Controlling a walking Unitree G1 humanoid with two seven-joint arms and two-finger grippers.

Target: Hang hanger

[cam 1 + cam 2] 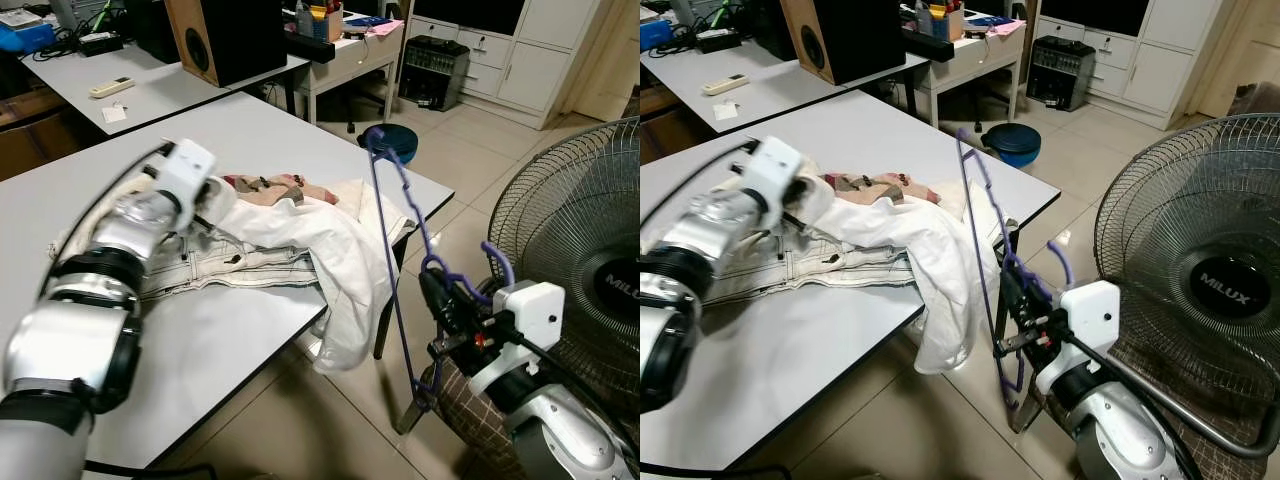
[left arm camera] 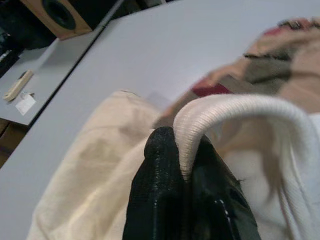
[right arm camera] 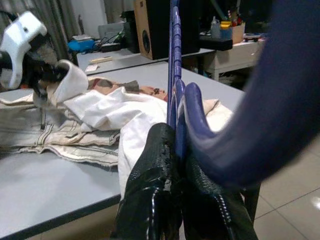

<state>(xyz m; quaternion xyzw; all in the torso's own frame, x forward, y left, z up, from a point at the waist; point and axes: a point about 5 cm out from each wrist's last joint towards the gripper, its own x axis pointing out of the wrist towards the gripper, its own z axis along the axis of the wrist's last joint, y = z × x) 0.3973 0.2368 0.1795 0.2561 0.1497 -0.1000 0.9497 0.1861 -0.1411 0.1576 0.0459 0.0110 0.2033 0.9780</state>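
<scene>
A purple plastic hanger (image 1: 392,232) stands upright off the table's right edge, held near its hook by my right gripper (image 1: 443,303), which is shut on it (image 3: 176,142). A white garment (image 1: 330,250) lies on the grey table (image 1: 200,340) and droops over its edge, on top of a cream denim piece and a plaid one. My left gripper (image 1: 205,215) is over the table, shut on the white garment's ribbed collar (image 2: 215,112), lifting it slightly.
A large standing fan (image 1: 590,260) is close on the right, behind my right arm. A blue round bin (image 1: 395,140) sits on the tiled floor beyond the table corner. A speaker (image 1: 225,35) and cluttered desks stand at the back.
</scene>
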